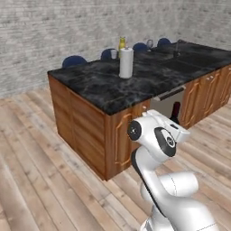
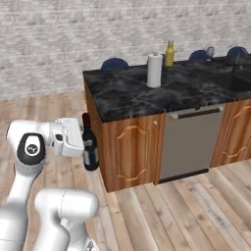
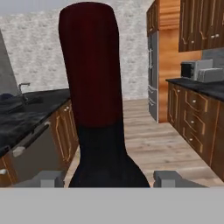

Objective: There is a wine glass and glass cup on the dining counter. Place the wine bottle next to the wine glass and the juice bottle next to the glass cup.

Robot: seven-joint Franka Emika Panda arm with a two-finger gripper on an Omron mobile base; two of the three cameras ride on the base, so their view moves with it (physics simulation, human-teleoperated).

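We see the slim dark wine bottle (image 2: 89, 147) with its reddish top held upright in the gripper (image 2: 84, 143), off the floor and just beside the near end of the long black marble-veined dining counter (image 2: 132, 95) with its wood front. In the hand view the bottle's dark red neck (image 3: 92, 65) rises between the two small grey fingertips (image 3: 46, 178), which sit against its shoulders on either side, so the claw is partly closed on the bottle.

On the counter top stands a white roll of paper towel (image 1: 126, 62), upright, near the middle. Beyond it, at the far edge, we make out the slim yellow juice bottle (image 2: 169, 54) with its yellow cap. Further along the same edge a small stemmed wine glass (image 2: 211, 51) shows, though it is tiny and we may be misreading it.

Blue stools (image 2: 114, 63) line the far side of the counter. A steel-grey dishwasher front (image 2: 188, 142) sits in the wood cabinets. The floor is pale wooden planking (image 1: 31, 171) and the back wall is grey-white brick (image 2: 63, 39).
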